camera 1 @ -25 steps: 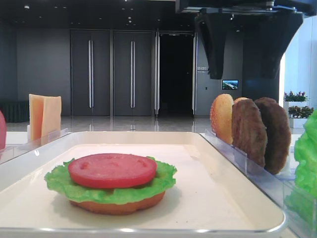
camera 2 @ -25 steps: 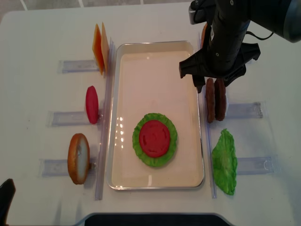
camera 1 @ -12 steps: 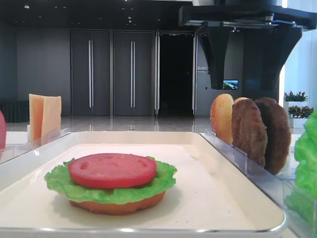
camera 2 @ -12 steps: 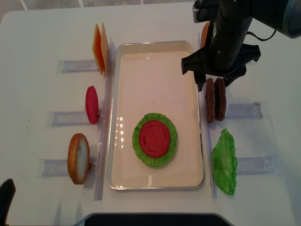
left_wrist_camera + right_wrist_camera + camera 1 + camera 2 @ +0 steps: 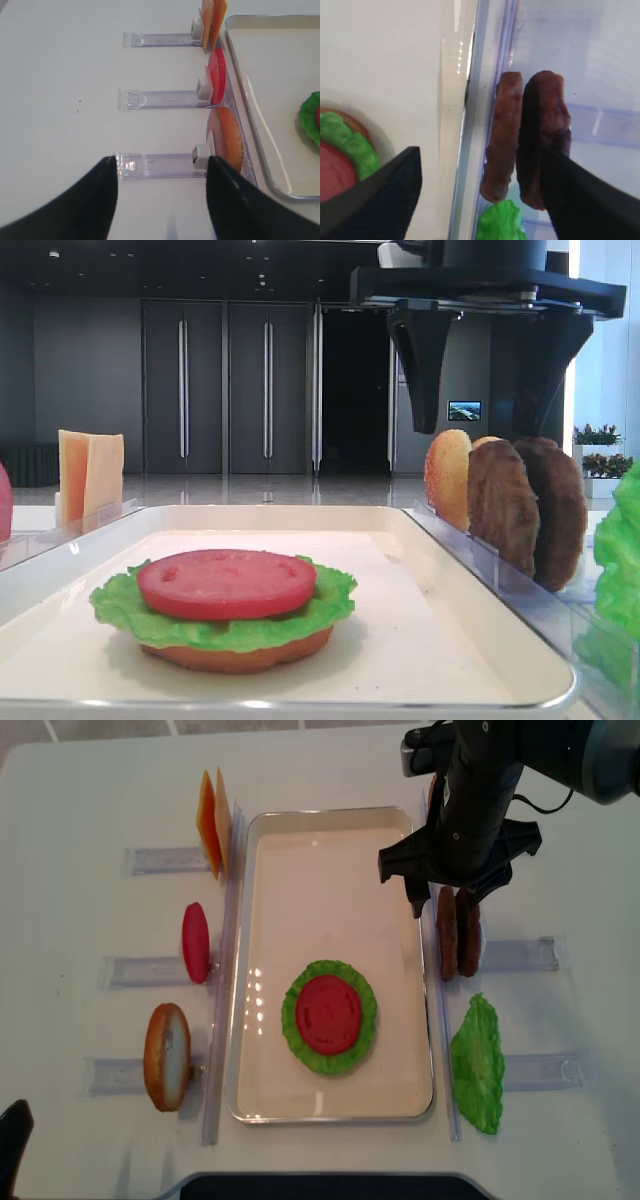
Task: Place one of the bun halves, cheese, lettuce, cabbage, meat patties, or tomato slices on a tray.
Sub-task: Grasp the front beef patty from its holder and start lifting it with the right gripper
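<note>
Beside the tray's (image 5: 335, 820) right rim, the meat patties (image 5: 458, 933) stand on edge. Right gripper (image 5: 443, 905) hovers released above them, one finger (image 5: 580, 195) over the outer disc.

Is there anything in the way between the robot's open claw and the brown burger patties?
Nothing visible. The right gripper hangs open just above the two meat patties, which stand on edge in their clear rack beside the tray. In the wrist view one finger already overlaps the outer patty.

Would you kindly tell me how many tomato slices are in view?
2: one tomato slice lies on the lettuce in the tray; the other slice stands in the left rack.
</note>
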Robot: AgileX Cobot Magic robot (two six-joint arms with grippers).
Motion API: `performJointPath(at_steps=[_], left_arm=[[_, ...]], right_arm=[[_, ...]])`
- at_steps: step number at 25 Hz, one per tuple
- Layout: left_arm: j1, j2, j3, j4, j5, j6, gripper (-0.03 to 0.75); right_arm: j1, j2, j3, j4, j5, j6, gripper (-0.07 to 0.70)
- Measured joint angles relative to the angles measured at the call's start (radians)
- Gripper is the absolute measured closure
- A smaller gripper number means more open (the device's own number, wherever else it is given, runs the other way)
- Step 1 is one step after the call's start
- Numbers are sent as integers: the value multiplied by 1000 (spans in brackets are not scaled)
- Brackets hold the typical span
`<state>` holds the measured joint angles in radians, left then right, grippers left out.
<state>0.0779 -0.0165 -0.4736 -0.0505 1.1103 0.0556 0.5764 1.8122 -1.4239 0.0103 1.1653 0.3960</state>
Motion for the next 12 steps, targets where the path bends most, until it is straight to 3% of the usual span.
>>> performJointPath(at_steps=[12], left_arm=[[0, 0, 0, -1, 0, 0, 284]], right_arm=[[0, 0, 0, 39, 30, -1, 129]])
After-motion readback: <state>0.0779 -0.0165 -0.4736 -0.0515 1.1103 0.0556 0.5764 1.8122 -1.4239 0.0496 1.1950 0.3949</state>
